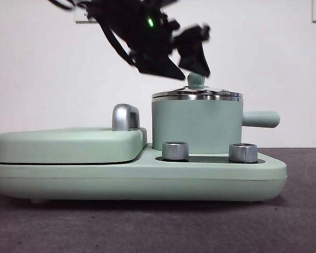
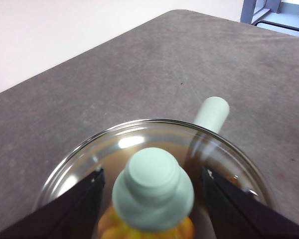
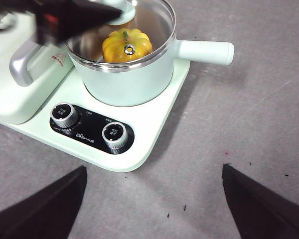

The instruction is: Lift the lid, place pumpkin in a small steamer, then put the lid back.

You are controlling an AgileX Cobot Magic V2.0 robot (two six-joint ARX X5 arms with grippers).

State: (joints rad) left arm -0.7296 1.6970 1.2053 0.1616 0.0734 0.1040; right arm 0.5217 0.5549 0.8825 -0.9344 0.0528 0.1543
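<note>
Grey felt table (image 3: 249, 99), white wall (image 1: 284, 63), left claw (image 2: 149, 199) wide above lid (image 2: 139, 144), right claw (image 3: 154, 204) wide.

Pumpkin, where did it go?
The pumpkin sits inside the small steamer, under the glass lid, with the left gripper open around the lid's knob.

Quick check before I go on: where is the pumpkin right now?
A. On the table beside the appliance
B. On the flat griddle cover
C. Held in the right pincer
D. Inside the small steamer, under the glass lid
D: the pumpkin sits inside the small steamer, seen through the lid.
</note>
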